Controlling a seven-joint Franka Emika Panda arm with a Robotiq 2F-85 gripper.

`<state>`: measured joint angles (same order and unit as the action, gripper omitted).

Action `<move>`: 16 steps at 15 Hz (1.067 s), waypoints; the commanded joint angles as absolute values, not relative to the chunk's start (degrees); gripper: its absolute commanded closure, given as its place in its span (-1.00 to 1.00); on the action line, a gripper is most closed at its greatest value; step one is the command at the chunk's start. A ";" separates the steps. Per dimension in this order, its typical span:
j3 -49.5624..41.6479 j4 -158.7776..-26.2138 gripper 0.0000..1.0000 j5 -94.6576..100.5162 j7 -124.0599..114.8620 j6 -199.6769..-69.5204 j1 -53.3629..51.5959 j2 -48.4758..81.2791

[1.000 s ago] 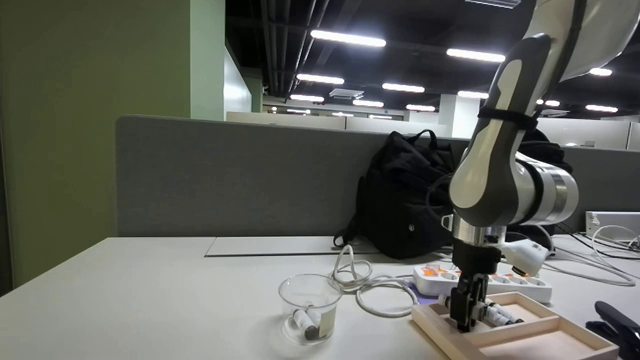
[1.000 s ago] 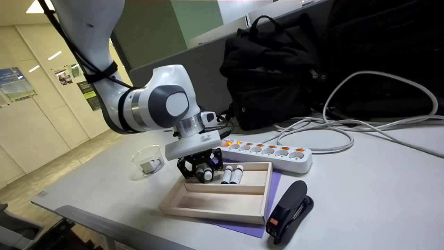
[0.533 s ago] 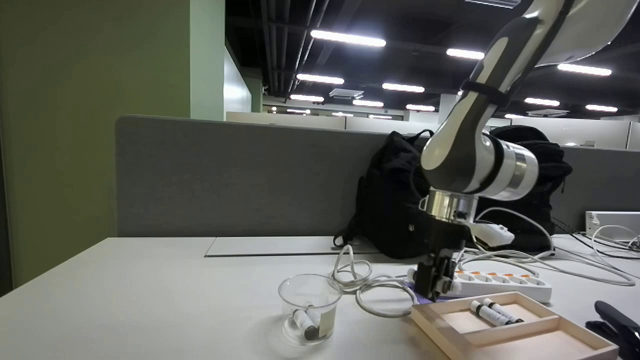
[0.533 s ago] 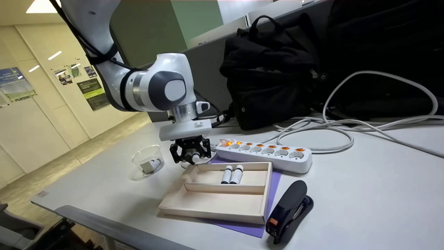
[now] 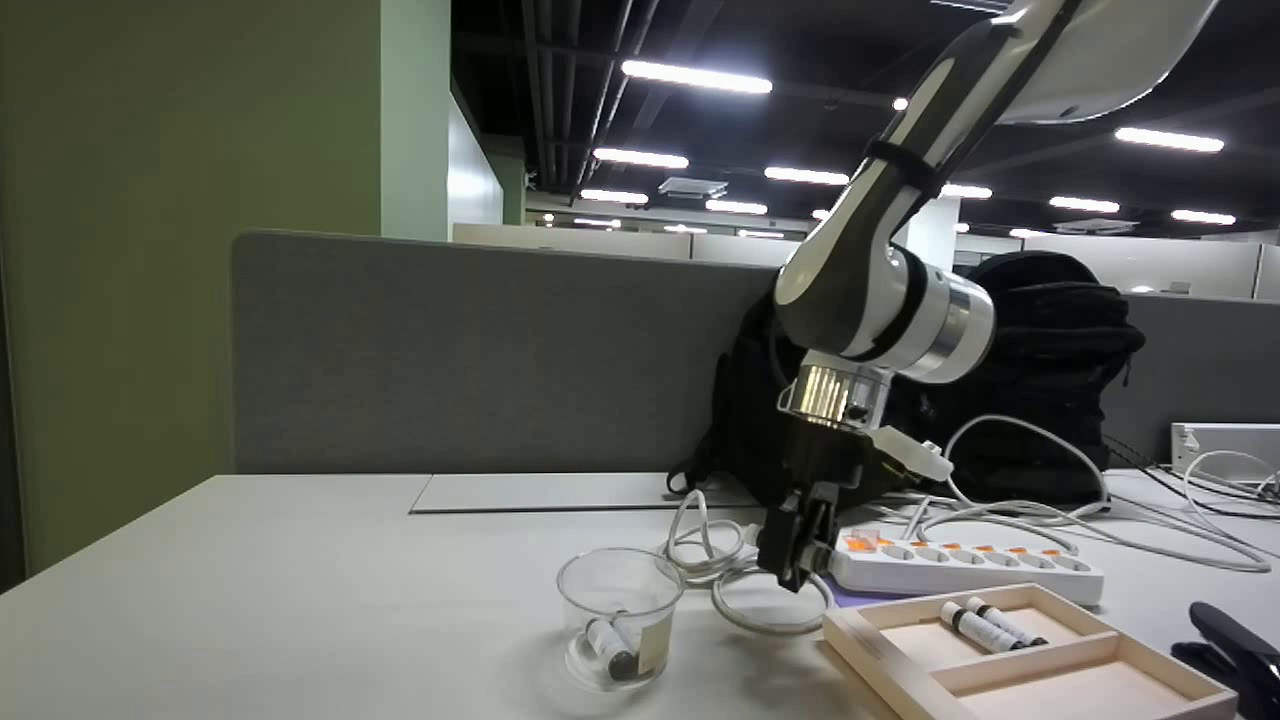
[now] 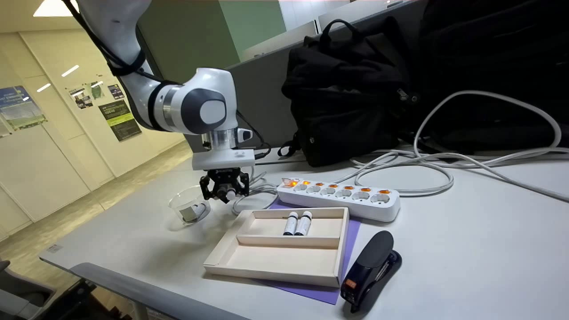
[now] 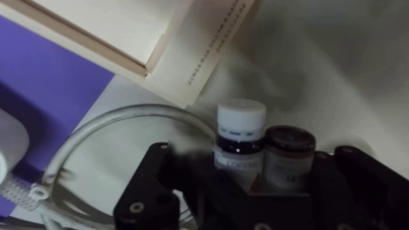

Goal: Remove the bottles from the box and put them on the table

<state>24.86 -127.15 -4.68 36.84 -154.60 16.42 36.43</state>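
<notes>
My gripper (image 6: 225, 193) is shut on two bottles side by side. In the wrist view one shows a white cap (image 7: 242, 119), the other a dark end (image 7: 289, 150). It holds them above the table (image 5: 350, 600), between the box and the clear cup; it also shows in an exterior view (image 5: 790, 565). The light-wood box (image 6: 289, 241) has two compartments. Two more bottles (image 6: 290, 223) (image 6: 304, 223) lie side by side in its back compartment; they also show in an exterior view (image 5: 982, 628). The front compartment is bare. More bottles (image 5: 606, 645) lie inside the cup.
The clear cup (image 5: 575, 610) stands left of the gripper. A white cable coil (image 5: 775, 625) lies below and behind the gripper. A white power strip (image 6: 342, 198) is behind the box, a black stapler (image 6: 371, 271) beside it. A black backpack (image 6: 342, 98) stands at the partition.
My gripper has risen out of the box with two bottles and moved away from it toward the clear cup. The two bottles in the box and those in the cup have not moved.
</notes>
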 commanded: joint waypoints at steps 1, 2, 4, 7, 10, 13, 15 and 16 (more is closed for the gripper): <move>23.00 -122.89 1.00 -4.91 37.65 -151.45 13.35 41.02; 22.30 -122.31 1.00 -4.30 37.72 -151.31 12.39 42.00; 21.74 -120.93 0.90 -4.00 38.15 -150.13 11.48 43.84; 21.00 -119.00 0.39 -3.92 38.57 -148.64 10.67 45.51; 21.56 -117.92 -0.01 -4.93 39.50 -146.53 11.49 44.85; 21.40 -117.86 -0.42 -5.22 39.98 -145.66 11.54 42.71; 21.18 -118.04 -0.69 -5.24 40.08 -145.41 11.39 41.35; 21.06 -118.22 -0.84 -5.29 40.03 -145.29 11.24 40.67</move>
